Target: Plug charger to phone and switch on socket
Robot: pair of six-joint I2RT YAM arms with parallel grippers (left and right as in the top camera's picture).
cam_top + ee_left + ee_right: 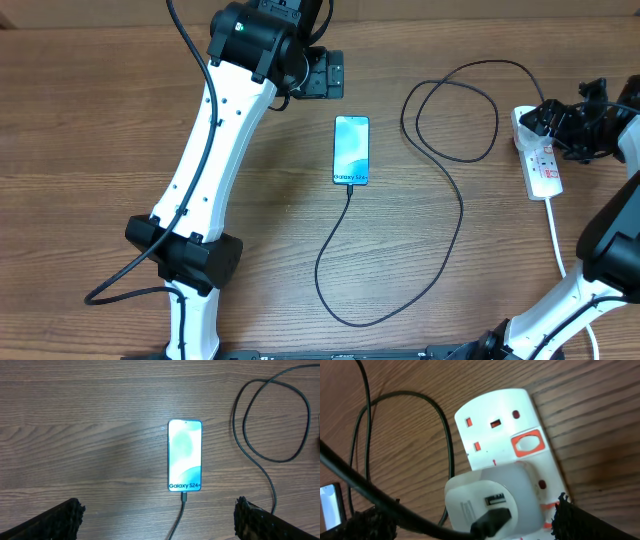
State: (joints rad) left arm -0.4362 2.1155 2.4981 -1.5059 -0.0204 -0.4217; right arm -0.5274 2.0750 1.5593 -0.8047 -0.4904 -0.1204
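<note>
Well, the white socket (543,170) lies at the right side of the table (90,150). Its long side runs from far to near. The right gripper (468,511) hangs just over it, jaws wide apart and holding nothing, so the right arm is much nearer. One red switch (527,444) shows just past the white plug (492,497). The black cable (455,215) sits in the phone (351,150) in the middle. The left gripper (157,506) hovers over the phone, jaws apart too. I count one socket, one phone, one cable.
</note>
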